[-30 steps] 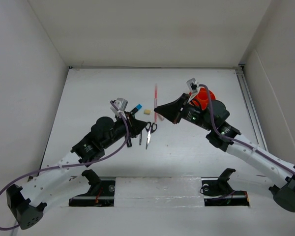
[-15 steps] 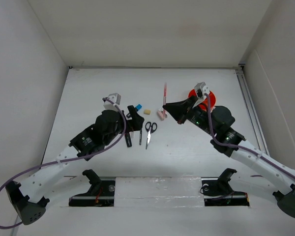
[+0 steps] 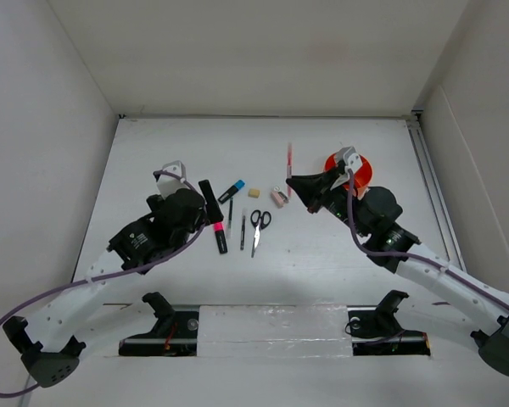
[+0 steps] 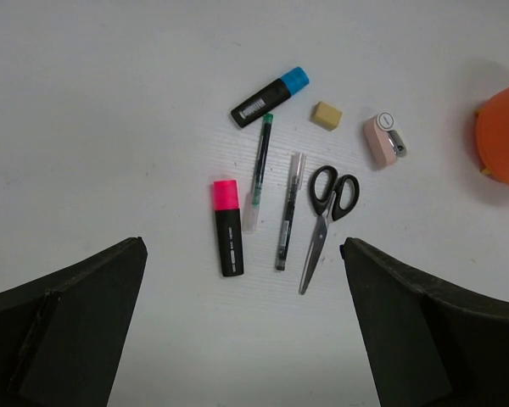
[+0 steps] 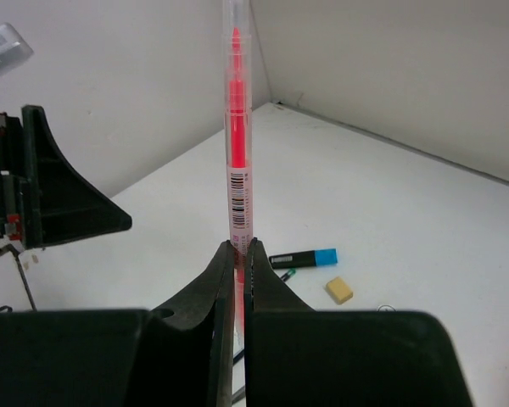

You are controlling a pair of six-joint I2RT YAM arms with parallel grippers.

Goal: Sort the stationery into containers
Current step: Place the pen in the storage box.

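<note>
My right gripper (image 3: 291, 180) (image 5: 240, 246) is shut on the pink pencil (image 3: 289, 157) (image 5: 236, 153) and holds it upright off the table, left of the orange tub (image 3: 357, 170) (image 4: 505, 131). My left gripper (image 3: 202, 206) (image 4: 242, 250) is open and holds nothing, hovering near the row of stationery. On the table lie the pink-and-black highlighter (image 4: 227, 229) (image 3: 220, 235), the blue-capped marker (image 4: 270, 97) (image 3: 232, 191), two thin pens (image 4: 288, 212), the scissors (image 4: 322, 220) (image 3: 257, 227), the cream eraser (image 4: 327, 115) (image 3: 254, 192) and a pinkish piece (image 4: 382, 140) (image 3: 278, 197).
White walls close in the table on three sides. A metal rail (image 3: 433, 195) runs along the right edge. Two black arm mounts (image 3: 161, 307) sit at the near edge. The left arm's finger (image 5: 59, 195) shows in the right wrist view.
My left gripper opened and drew back to the left, uncovering the highlighter, which lies on the table. My right gripper moved right toward the tub, pink pencil in it.
</note>
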